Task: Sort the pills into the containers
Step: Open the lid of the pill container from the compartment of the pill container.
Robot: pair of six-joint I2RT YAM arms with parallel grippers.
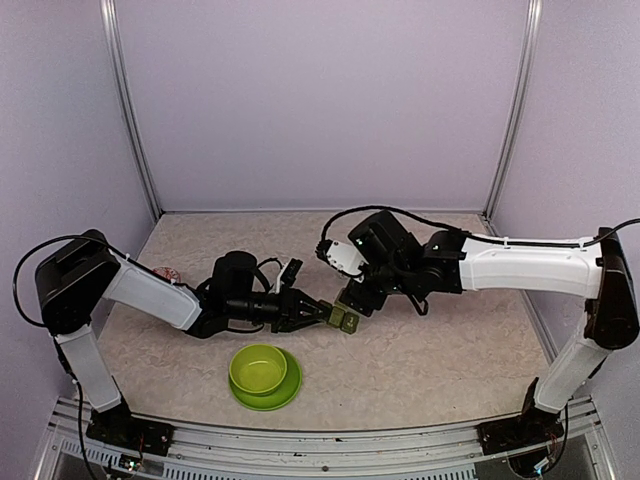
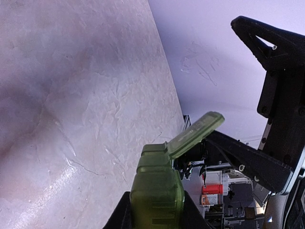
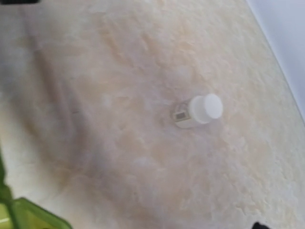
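Note:
My left gripper (image 1: 330, 316) is shut on the near end of the dark green pill box (image 1: 345, 319) and holds it above the table. In the left wrist view the pill box (image 2: 157, 183) sticks out between my fingers (image 2: 119, 214), and the lid (image 2: 195, 133) of its far compartment is flipped up. My right gripper (image 1: 354, 297) is right at that far end, with its black fingers (image 2: 238, 160) spread wide beside the lid. In the right wrist view a green corner of the box (image 3: 28, 214) shows at the bottom left. No loose pills are visible.
A lime-green bowl (image 1: 258, 368) stands on its plate (image 1: 285, 392) near the front, just below the left gripper. A small white capped bottle (image 3: 200, 110) lies on the table; it shows in the right wrist view. Walls close in the back and sides.

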